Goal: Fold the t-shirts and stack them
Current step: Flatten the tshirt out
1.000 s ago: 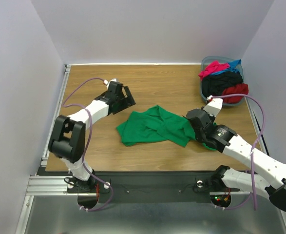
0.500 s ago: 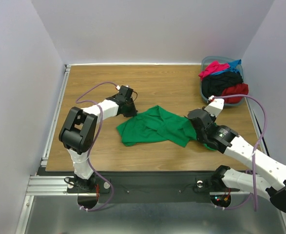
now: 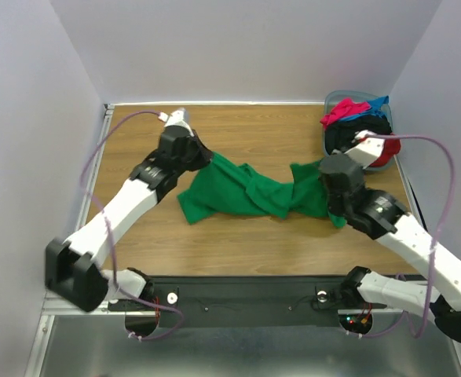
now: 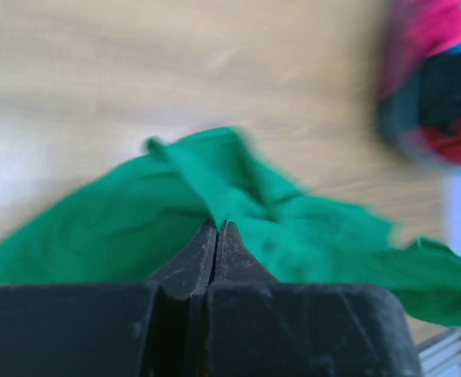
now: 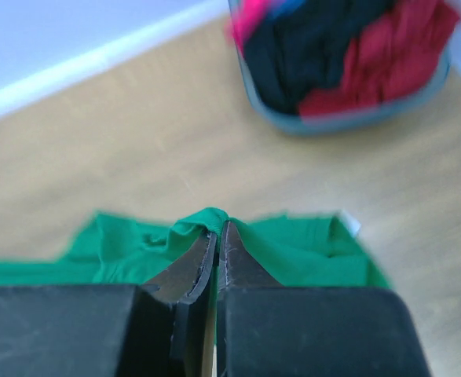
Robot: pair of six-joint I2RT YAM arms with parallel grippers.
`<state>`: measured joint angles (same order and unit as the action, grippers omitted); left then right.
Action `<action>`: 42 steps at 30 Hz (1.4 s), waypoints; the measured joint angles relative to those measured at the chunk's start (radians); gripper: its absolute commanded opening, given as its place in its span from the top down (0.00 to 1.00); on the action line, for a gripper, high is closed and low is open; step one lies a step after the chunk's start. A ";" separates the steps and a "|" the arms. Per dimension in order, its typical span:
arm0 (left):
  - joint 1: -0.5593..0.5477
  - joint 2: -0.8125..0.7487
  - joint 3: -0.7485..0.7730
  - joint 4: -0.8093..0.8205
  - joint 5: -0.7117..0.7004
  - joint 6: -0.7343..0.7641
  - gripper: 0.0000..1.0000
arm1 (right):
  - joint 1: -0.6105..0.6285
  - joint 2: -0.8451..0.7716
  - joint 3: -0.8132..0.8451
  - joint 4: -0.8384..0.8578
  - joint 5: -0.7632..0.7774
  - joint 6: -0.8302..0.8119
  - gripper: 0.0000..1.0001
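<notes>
As seen from above: wooden table (image 3: 254,129) across most of the view, pale walls on three sides. Reaching in from the near edge, left arm (image 3: 128,204) and right arm (image 3: 407,236), both white with black joints, angled toward the table's middle.

Stretched between them, green t-shirt (image 3: 238,192), drawn out crosswise into a twisted, bunched band over the centre of the wood. Left end raised at the left wrist, right end raised at the right wrist, lower left corner drooping toward the near side. Cannot tell how much of the cloth touches the table.

In the far right corner, grey-blue bin (image 5: 332,124), close to the green cloth. Heaped inside: pink-red t-shirt (image 3: 342,110) at the far left, blue t-shirt (image 3: 380,103) at the far right, black t-shirt (image 5: 316,43) in the middle, red t-shirt (image 5: 387,55) on the near right.

Left gripper (image 4: 217,229): jaws pressed together, pinching a fold of the green cloth at the tips. Right gripper (image 5: 217,232): jaws likewise closed, a small ridge of green cloth nipped between the tips. Both wrist views blurred.
</notes>
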<state>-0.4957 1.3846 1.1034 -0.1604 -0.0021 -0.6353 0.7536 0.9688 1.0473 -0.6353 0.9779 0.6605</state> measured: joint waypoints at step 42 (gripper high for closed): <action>0.213 0.188 0.072 -0.113 -0.342 0.011 1.00 | -0.265 0.830 0.481 0.048 -0.283 -0.369 1.00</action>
<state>-0.2825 1.5726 1.1759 -0.2729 -0.3439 -0.6243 0.4885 1.7985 1.5284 -0.5877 0.6949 0.2920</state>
